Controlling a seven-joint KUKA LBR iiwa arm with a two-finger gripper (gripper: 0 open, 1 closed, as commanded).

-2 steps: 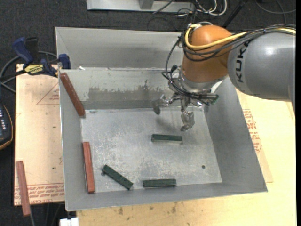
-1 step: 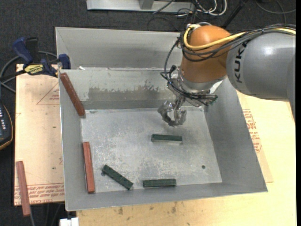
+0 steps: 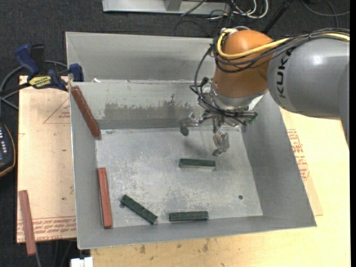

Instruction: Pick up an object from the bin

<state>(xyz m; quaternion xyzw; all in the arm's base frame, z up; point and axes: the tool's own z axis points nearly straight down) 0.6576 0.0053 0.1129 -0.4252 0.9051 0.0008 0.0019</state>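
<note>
Dark carpet surrounds a grey metal bin point(image 3: 139, 60), with loose cables point(image 3: 245, 1) trailing across the floor beyond its far wall. I look down into the bin from above and slightly to one side. Its floor is scuffed, and 5 small bars lie well apart on it.

The nearest green bar point(image 3: 197, 163), dark and flat, lies level just right of the bin's centre. A second green bar point(image 3: 188, 216) lies along the near wall, and a slanted green bar point(image 3: 139, 209) sits to its left. A reddish-brown bar point(image 3: 104, 198) lies lengthwise by the left wall. Another, the leaning brown bar point(image 3: 85, 111), rests tilted against the far left corner.

The silver arm point(image 3: 311, 77) reaches in from the right, its wrist wrapped in a rounded orange cover point(image 3: 242, 60) with yellow cable looped over it. The wrist points straight down over the right half of the bin. The gripper point(image 3: 203, 136) hangs below it, fingers point(image 3: 221, 143) spread apart with nothing between them. It hovers just behind and above the nearest green bar, and I cannot tell whether the lower fingertip touches it.
</note>
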